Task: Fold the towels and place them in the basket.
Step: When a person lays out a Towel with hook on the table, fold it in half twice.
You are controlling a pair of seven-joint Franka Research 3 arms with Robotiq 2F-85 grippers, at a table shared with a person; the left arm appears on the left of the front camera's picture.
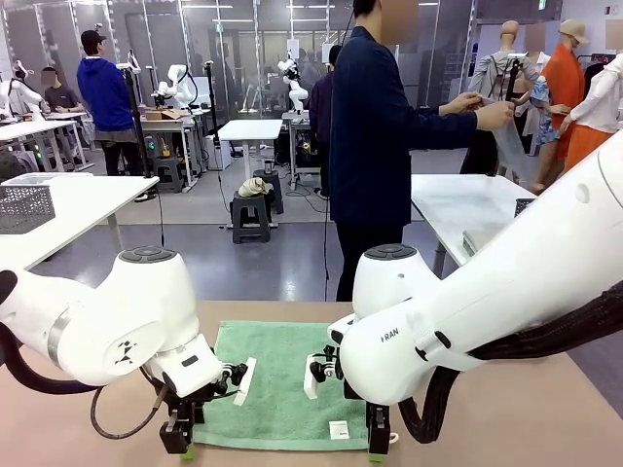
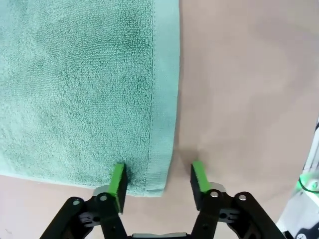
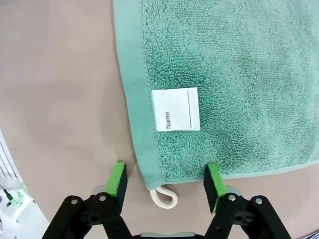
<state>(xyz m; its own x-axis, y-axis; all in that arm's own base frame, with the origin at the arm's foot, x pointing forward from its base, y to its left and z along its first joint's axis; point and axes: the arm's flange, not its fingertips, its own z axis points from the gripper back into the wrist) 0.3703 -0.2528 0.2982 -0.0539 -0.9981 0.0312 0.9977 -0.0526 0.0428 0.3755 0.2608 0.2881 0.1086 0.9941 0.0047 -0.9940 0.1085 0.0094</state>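
Front view. The green towel [image 1: 282, 379] lies flat and fully spread on the tan table [image 1: 545, 409]. The left hand [image 1: 180, 443] is at the towel's near left corner and the right hand [image 1: 378, 446] at its near right corner, both pointing down. Beyond the towel's far edge a person [image 1: 375, 136] stands side-on. Behind the person are a grey floor and more white tables.

Left wrist view. The left hand [image 2: 158, 177] is spread and pinches nothing. One green pad [image 2: 118, 177] is over the towel just inside the hem; the other is over bare table just beside the corner. The pile is thick terry with a flat woven hem. Expect it to be light, limp and non-slip, and to drape and sag once lifted. It is not fragile. Take hold at the hemmed corner, where the fabric is densest.

Right wrist view. The right hand [image 3: 166, 181] is also spread, straddles its corner and grips nothing. A white label [image 3: 175, 109] marked "Name" lies just inside the towel's hem. A white loop [image 3: 163, 196] hangs off the corner between the fingers. Grip the hem rather than the loop, which would probably let the corner twist. The table around the towel is smooth and matte, so the towel may slide when dragged.
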